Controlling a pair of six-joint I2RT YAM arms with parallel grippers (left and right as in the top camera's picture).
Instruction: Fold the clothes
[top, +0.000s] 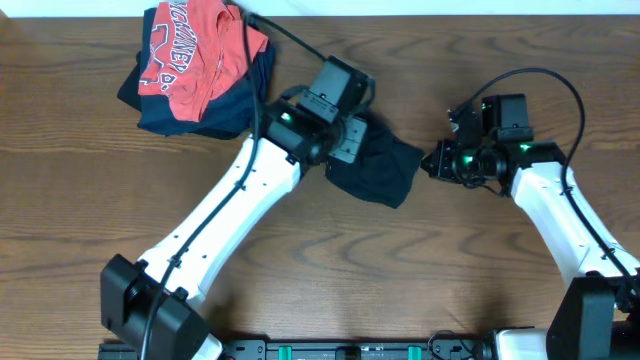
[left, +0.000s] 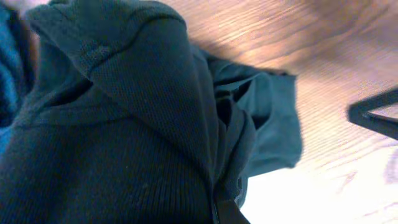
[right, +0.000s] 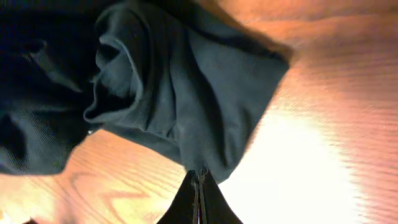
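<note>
The clothes, a black T-shirt, are held up over the table's middle. My left gripper is at the shirt's upper left edge and shut on its fabric. In the left wrist view the dark knit fills most of the picture, and only one dark fingertip shows under a fold. My right gripper is at the shirt's right corner. In the right wrist view its jaws are pressed together, and the shirt's hem is drawn to a point between the tips.
A pile with a red shirt with white lettering on a dark navy garment lies at the back left. The wooden table shows all around, and the right arm's cables loop at the right.
</note>
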